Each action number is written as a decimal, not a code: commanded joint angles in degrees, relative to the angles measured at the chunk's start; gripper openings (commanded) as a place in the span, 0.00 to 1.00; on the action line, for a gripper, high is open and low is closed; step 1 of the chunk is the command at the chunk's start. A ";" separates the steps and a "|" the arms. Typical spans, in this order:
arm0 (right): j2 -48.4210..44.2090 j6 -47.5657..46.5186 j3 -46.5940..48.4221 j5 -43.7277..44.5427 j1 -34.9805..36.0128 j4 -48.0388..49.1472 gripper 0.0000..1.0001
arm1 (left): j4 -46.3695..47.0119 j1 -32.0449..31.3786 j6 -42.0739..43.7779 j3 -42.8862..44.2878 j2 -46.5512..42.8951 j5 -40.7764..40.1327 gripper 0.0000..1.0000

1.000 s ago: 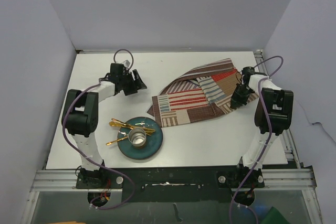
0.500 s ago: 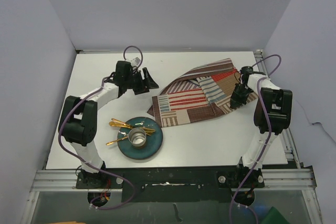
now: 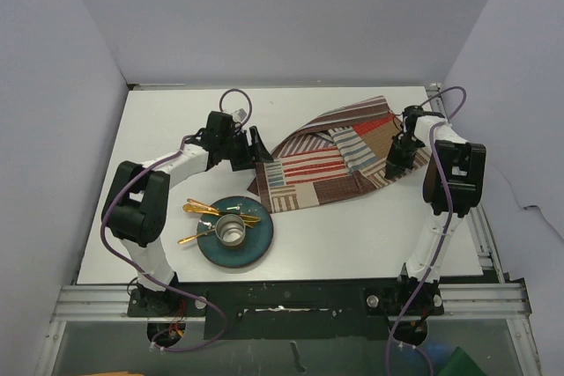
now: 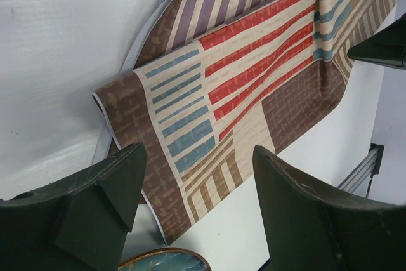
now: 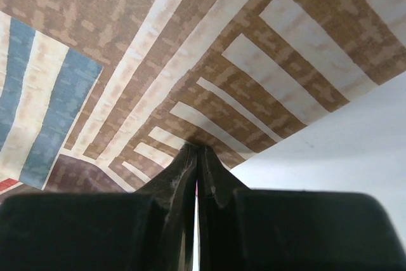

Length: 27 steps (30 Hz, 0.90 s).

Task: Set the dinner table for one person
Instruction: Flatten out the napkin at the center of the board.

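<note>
The striped patchwork placemat [image 3: 335,160] lies rumpled and partly folded on the white dinner table [image 3: 370,235], right of centre. My right gripper [image 3: 397,167] is shut on the placemat's right edge; in the right wrist view the closed tips [image 5: 198,148] pinch the cloth [image 5: 190,49]. My left gripper [image 3: 256,149] is open and empty, just at the placemat's left edge. In the left wrist view the gripper [image 4: 198,157] hovers over the near left corner of the cloth [image 4: 241,74].
A teal plate [image 3: 234,233] sits front left, with a small metal cup [image 3: 232,231] and gold cutlery [image 3: 211,210] on it. Its rim shows in the left wrist view [image 4: 165,259]. Aluminium rails [image 3: 483,235] edge the table; grey walls stand around it.
My left arm has swung right a little, to the placemat's left edge, gripper still open. My right gripper has held the cloth and shifted slightly farther away.
</note>
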 commanded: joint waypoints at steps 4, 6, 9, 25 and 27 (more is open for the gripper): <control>9.99 -3.17 7.91 -10.16 0.97 6.25 0.00 | -0.22 0.12 0.65 1.84 -1.75 -1.21 0.68; 11.55 -3.52 9.03 -12.06 1.33 6.57 0.00 | -0.22 0.06 0.76 1.84 -1.63 -0.77 0.68; 13.72 -4.05 11.63 -11.85 1.98 5.46 0.00 | -0.39 0.12 0.95 1.65 -1.80 -1.07 0.68; -9.18 -8.58 6.38 -15.44 14.78 10.76 0.00 | -0.22 -0.05 1.70 0.90 -0.63 -2.20 0.68; -9.93 -8.35 7.17 -16.84 16.25 9.66 0.00 | -0.18 -0.06 1.70 0.68 -0.59 -2.32 0.68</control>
